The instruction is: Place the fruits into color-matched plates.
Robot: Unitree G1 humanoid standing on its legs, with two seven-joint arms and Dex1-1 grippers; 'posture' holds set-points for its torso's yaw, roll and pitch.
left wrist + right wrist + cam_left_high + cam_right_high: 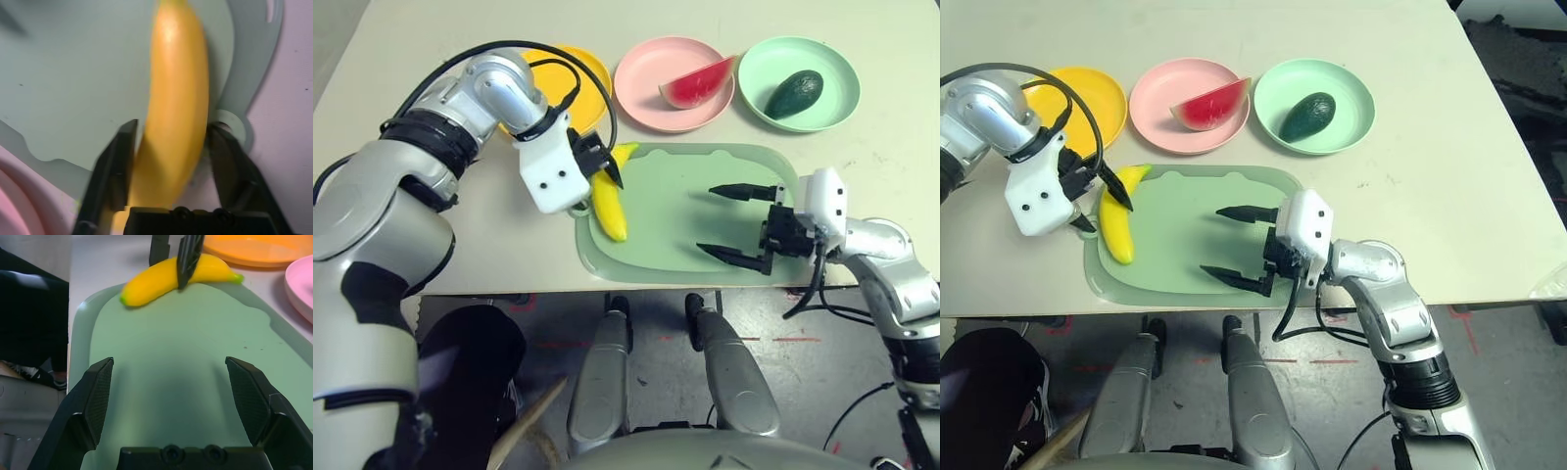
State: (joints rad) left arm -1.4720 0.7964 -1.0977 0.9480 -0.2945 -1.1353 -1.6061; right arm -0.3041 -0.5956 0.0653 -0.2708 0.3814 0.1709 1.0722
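Silver left forearm [367, 220] steady, close the left gripper's [171, 125] jaws, spread astride the banana [610, 211] on the board's [671, 272] edge, evenly before lifting, keeping the right gripper's [703, 218] wide-spread jaws clear.

Yellow plate [591, 73] partly hidden behind the left arm [426, 166]; right wrist view cuts off its far part, plus most of the pink plate [305, 284]. Banana [178, 98] runs past the frame edges in left wrist view. Board's [1205, 230] right near corner sits behind the right gripper [1252, 250].
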